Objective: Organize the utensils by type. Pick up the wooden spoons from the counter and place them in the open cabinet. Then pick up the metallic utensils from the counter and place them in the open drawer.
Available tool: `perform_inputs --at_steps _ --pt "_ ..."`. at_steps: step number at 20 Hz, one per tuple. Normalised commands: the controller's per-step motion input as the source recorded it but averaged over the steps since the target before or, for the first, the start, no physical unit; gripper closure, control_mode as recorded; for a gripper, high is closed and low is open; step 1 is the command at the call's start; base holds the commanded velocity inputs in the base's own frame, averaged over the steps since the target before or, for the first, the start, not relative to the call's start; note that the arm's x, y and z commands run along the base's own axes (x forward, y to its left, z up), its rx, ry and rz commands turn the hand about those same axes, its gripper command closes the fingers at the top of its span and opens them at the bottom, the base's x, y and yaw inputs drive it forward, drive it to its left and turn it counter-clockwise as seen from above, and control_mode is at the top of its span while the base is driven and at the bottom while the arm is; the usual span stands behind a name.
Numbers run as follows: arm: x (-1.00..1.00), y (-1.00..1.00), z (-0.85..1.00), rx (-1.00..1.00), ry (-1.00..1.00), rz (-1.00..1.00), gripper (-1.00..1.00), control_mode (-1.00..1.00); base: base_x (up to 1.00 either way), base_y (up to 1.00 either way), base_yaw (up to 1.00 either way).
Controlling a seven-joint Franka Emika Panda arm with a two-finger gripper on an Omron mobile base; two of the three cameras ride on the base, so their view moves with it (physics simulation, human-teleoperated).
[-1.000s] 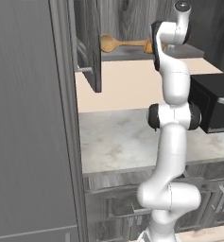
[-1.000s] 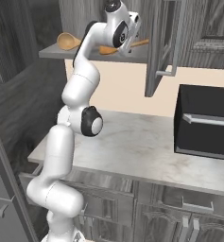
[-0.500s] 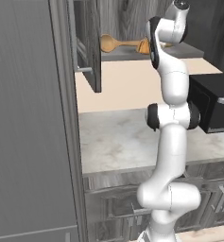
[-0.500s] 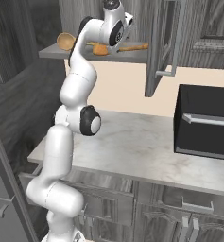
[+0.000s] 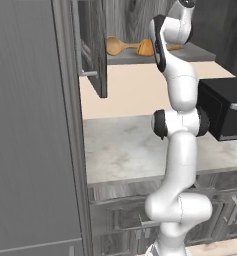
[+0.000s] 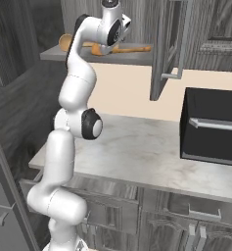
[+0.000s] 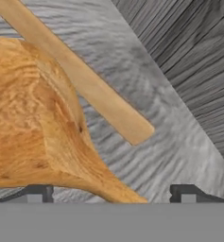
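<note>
Up at the open cabinet (image 6: 172, 49), the robot's gripper (image 6: 106, 48) sits just off the pale shelf (image 6: 58, 53), jaws spread wide and holding nothing. Two wooden spoons (image 5: 119, 46) lie on that shelf, a bowl and a crossing handle right before the gripper in the hand view. Compared with a second ago, the hand has moved slightly closer to the spoons and turned. This suggests the wooden-spoon half of the job is still under way. Below, the grey marbled bench (image 5: 130, 150) carries a black box-shaped appliance (image 6: 210, 125); the metallic pieces likely come next.
</note>
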Motion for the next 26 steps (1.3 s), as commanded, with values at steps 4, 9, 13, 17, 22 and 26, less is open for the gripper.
perform_inputs --at_steps 4,9,13,17,22,26 --pt "-0.32 -0.06 0.0 0.12 -0.01 0.0 -1.0 -1.0 0.0 0.0 0.0" --pt "-0.59 -0.28 0.0 0.12 -0.04 0.0 -1.0 -1.0 0.0 0.0 0.0" --pt "-0.89 -0.24 0.0 0.11 -0.18 -0.03 -1.0 -1.0 0.0 0.0 0.0" --pt "-1.0 -0.02 -0.09 0.09 -0.3 -0.12 -1.0 -1.0 0.0 0.0 0.0" --pt "-1.0 0.15 -0.27 0.02 -0.35 -0.18 -1.0 -1.0 0.0 0.0 0.0" --pt "-1.0 0.02 -0.49 0.0 -0.28 -0.2 -1.0 -1.0 0.0 0.0 0.0"
